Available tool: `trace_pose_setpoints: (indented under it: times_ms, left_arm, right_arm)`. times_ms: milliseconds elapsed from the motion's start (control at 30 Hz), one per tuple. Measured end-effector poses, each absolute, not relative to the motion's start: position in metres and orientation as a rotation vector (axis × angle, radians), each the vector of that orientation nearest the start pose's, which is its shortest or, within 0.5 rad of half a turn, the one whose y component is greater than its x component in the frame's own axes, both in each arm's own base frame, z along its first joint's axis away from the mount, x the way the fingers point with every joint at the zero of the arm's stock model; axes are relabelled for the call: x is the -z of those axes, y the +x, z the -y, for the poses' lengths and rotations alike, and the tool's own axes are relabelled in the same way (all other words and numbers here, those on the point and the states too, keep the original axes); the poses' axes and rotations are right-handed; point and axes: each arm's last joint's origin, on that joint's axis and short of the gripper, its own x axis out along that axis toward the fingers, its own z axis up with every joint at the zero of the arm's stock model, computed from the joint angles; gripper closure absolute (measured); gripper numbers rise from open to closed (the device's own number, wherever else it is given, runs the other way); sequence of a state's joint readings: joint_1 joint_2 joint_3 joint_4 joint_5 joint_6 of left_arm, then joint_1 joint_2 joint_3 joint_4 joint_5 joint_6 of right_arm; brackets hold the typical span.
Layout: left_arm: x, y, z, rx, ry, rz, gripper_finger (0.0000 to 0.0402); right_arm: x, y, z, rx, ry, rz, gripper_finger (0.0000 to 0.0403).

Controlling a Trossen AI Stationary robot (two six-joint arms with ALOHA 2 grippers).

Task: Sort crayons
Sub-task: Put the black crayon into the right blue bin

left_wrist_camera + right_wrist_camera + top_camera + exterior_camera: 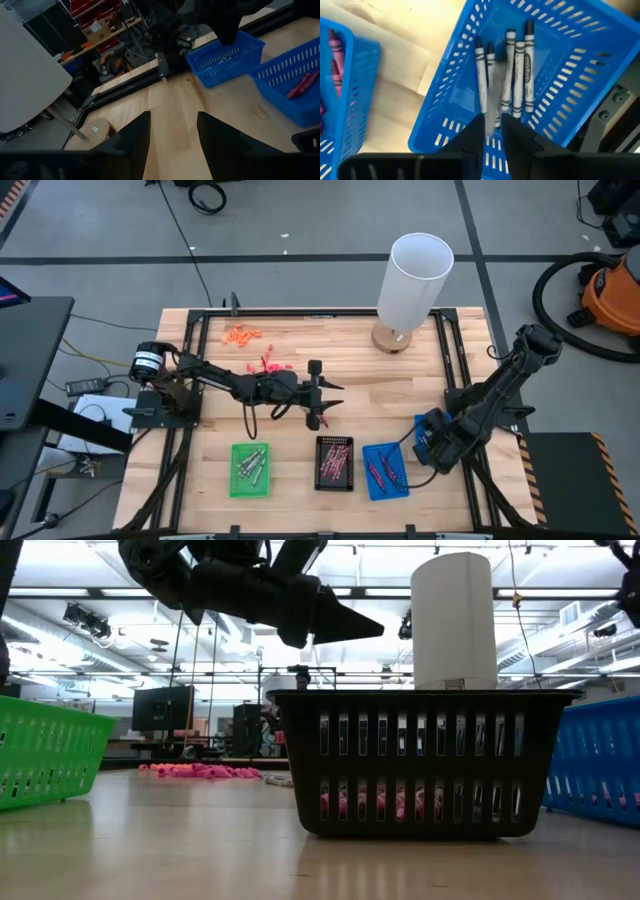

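Observation:
Loose orange crayons lie on the table at the far left, with a few pinkish-red ones near my left arm. My left gripper hangs open and empty above the table's middle, just beyond the black tray; it also shows high in the low view. My right gripper hovers over a small blue tray at the right that holds several silvery-grey crayons. Its fingers stand a little apart, with a blurred grey crayon in line with the gap. My right gripper points down into the blue tray. The blurred grey crayon shows in the narrow gap at the fingertips, lying along the other crayons. I cannot tell whether the fingers touch it.
A green tray with grey sticks, the black tray with pinkish ones and a second blue tray with dark-red ones stand in a row along the near edge. A tall white cylinder stands at the far right. Bare wood lies in the middle.

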State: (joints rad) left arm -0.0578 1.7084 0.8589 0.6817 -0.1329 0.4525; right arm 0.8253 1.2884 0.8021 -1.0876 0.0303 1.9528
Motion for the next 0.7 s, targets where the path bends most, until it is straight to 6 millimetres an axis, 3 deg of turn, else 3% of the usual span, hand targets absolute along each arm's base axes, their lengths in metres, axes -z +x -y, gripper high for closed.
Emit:
trace_pose_setpoints:
  times_ms: [200, 333, 500, 700]
  left_arm:
    - [-0.202, 0.357, 0.017, -0.029, 0.469, -0.208, 0.0230]
    - [-0.201, 0.357, 0.017, -0.028, 0.467, -0.214, 0.0230]
    - [-0.201, 0.357, 0.018, -0.008, 0.463, -0.208, 0.0230]
    - [-0.199, 0.357, 0.018, -0.004, 0.427, -0.236, 0.0230]
  right_arm:
    - [-0.201, 0.134, -0.134, 0.845, 0.851, -1.379, 0.0304]
    - [-0.212, 0.143, -0.130, 0.792, 0.818, -1.300, 0.0304]
    - [-0.226, 0.155, -0.124, 0.712, 0.677, -1.160, 0.0306]
    - [-0.227, 0.171, -0.109, 0.664, 0.481, -1.052, 0.0309]
